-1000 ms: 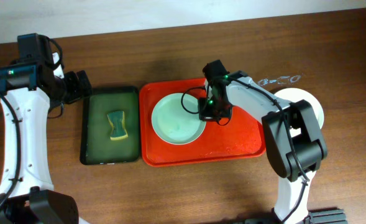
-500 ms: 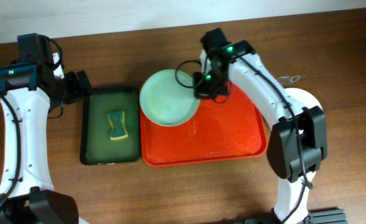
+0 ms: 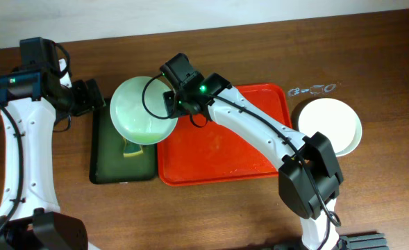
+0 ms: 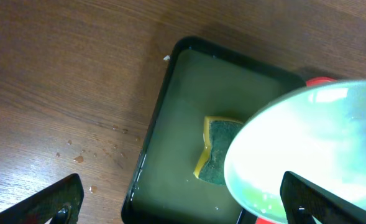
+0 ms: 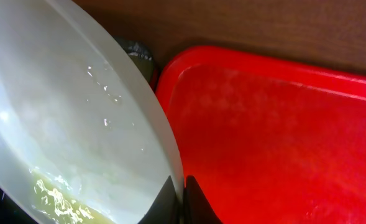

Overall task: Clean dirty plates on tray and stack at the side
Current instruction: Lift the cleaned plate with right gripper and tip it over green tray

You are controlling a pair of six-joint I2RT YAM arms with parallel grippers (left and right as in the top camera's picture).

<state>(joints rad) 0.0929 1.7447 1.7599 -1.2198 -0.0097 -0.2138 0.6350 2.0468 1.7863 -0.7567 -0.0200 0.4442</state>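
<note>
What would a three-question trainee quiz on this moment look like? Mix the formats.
1. How many plates lie on the red tray?
2. True or false: the right gripper is shut on the rim of a plate.
3. That plate hangs mostly over: A) the red tray B) the dark green tray C) bare table.

Key: 1 zero; 2 true; 3 B.
</note>
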